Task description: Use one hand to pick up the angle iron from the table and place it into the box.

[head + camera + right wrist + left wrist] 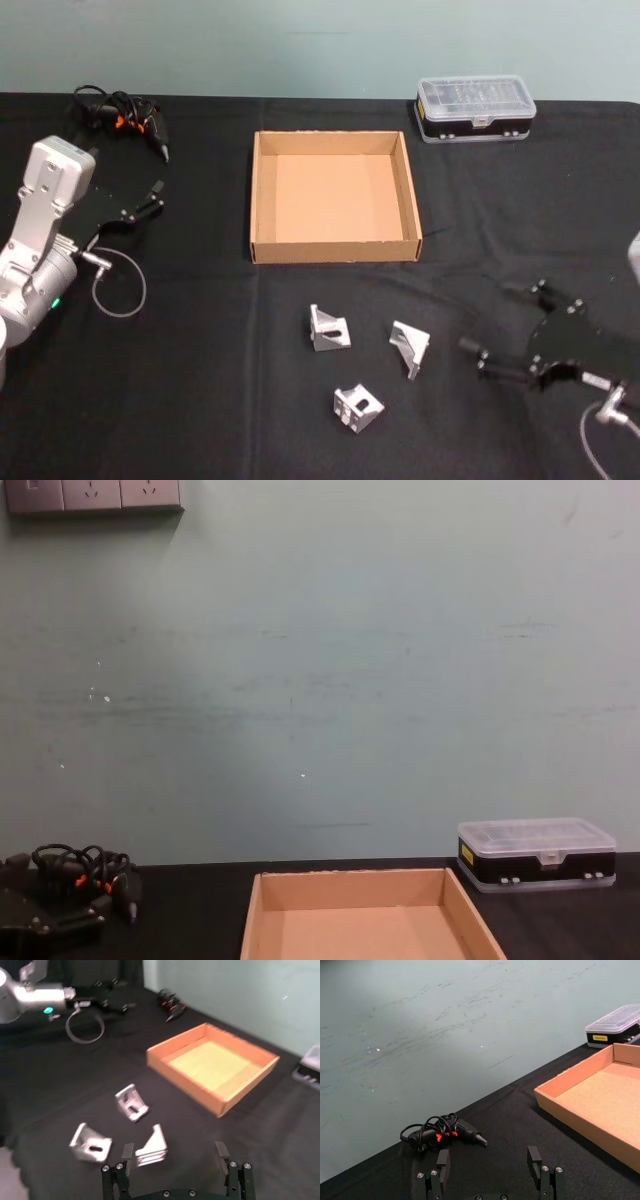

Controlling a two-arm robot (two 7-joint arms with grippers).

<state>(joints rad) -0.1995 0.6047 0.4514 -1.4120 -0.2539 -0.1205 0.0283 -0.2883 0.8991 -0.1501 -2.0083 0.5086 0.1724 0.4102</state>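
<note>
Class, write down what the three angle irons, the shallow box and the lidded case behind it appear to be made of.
The angle irons: probably metal, silver-grey with a dull sheen and crisp slotted faces. The box: tan cardboard, matte, with thin folded walls. The case: seemingly plastic, with a clear lid over a black base.

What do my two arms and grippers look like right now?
The left arm is boxy silver-grey metal with visible screws, a small green light and a grey looped cable. The left gripper and right gripper are black, each with silver screws and two flat fingers. A thin grey cable loops at the right wrist.
</note>
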